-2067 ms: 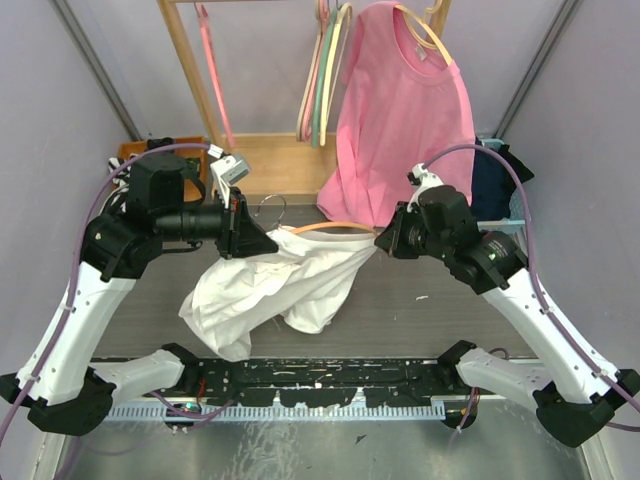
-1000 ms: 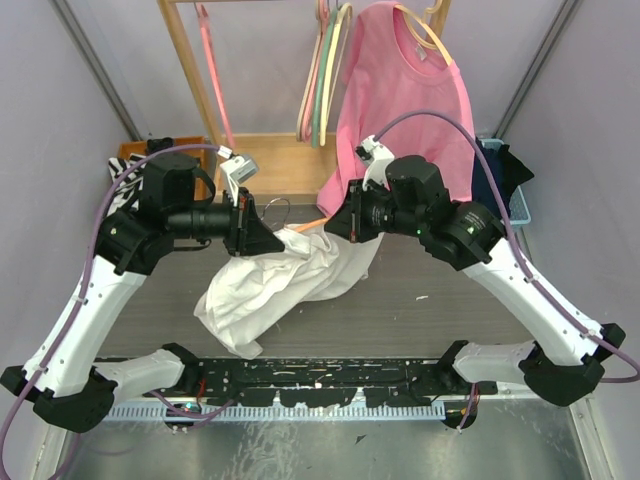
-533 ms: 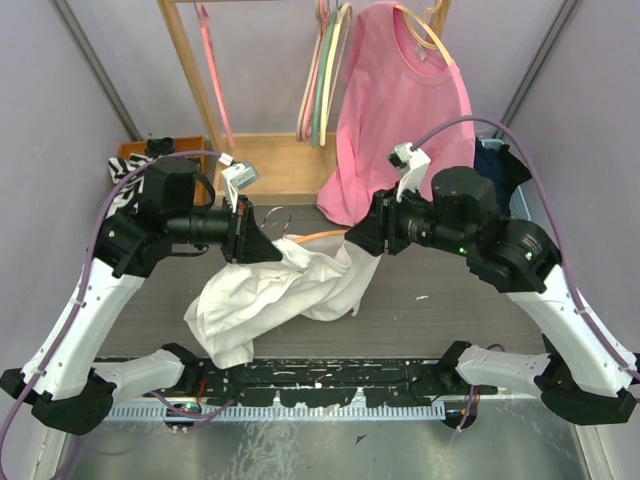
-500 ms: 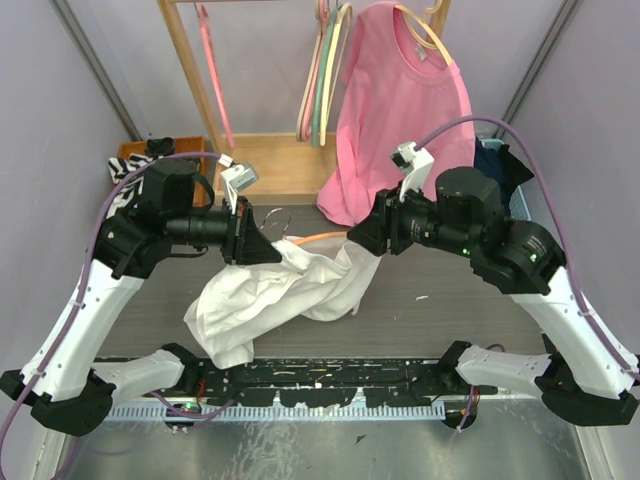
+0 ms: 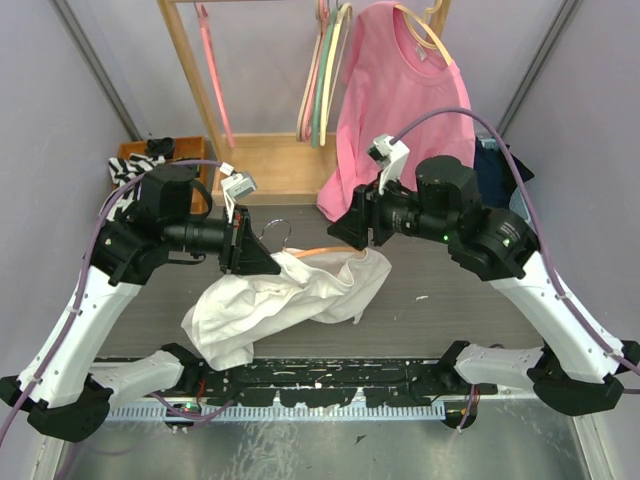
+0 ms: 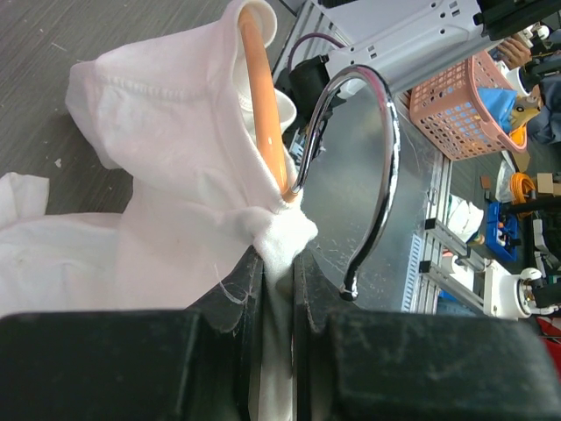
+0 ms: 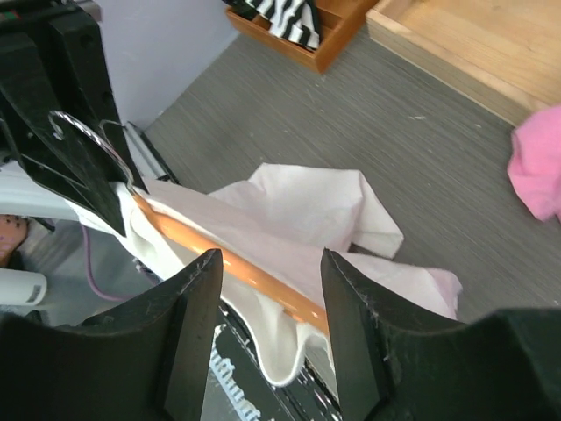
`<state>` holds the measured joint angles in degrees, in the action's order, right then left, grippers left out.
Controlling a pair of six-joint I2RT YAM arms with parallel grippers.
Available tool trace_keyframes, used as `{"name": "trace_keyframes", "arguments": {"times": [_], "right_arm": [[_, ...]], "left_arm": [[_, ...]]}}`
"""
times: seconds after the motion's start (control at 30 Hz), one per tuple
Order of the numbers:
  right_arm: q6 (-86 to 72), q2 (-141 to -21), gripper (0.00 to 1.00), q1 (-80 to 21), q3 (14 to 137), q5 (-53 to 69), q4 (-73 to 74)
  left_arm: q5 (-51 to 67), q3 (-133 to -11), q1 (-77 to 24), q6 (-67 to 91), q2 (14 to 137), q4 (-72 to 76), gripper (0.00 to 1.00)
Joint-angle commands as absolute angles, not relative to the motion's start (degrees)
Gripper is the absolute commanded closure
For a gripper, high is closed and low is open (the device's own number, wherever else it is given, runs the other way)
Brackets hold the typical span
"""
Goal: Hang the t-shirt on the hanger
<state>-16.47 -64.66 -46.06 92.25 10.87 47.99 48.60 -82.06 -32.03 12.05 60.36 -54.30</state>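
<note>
My left gripper (image 5: pixel 262 262) is shut on a bunch of the white t-shirt (image 5: pixel 280 300) right at the neck of the orange hanger (image 5: pixel 325 250). In the left wrist view the cloth (image 6: pixel 175 140) is pinched between the jaws, and the orange arm (image 6: pixel 263 105) and silver hook (image 6: pixel 381 132) rise just beyond their tips. The shirt drapes over the hanger arm and down onto the table. My right gripper (image 5: pixel 340 228) hovers open above the hanger's far end. In its wrist view the orange arm (image 7: pixel 188 237) and the shirt (image 7: pixel 307 206) lie below, between the spread fingers (image 7: pixel 195 303), untouched.
A pink t-shirt (image 5: pixel 405 110) hangs on a cream hanger on the wooden rack (image 5: pixel 270 160) at the back, beside green and pink hangers (image 5: pixel 320 80). A striped cloth (image 5: pixel 130 165) sits in an orange box at back left. Dark cloth (image 5: pixel 495 185) lies in a bin at right.
My right gripper has opened, let go of the shirt at the hanger's end, and drawn up and left. The shirt has sagged lower. My left gripper keeps its grip.
</note>
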Motion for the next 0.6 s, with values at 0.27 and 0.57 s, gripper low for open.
{"name": "trace_keyframes", "arguments": {"times": [0.27, 0.57], "right_arm": [[-23.65, -65.56, 0.43, -46.67, 89.55, 21.87, 27.67], [-23.73, -68.92, 0.42, -47.13, 89.05, 24.8, 22.91]], "left_arm": [[50.51, -81.99, -32.17, 13.51, 62.23, -50.04, 1.0], [52.76, -82.03, -32.22, 14.33, 62.72, -48.06, 1.0]]}}
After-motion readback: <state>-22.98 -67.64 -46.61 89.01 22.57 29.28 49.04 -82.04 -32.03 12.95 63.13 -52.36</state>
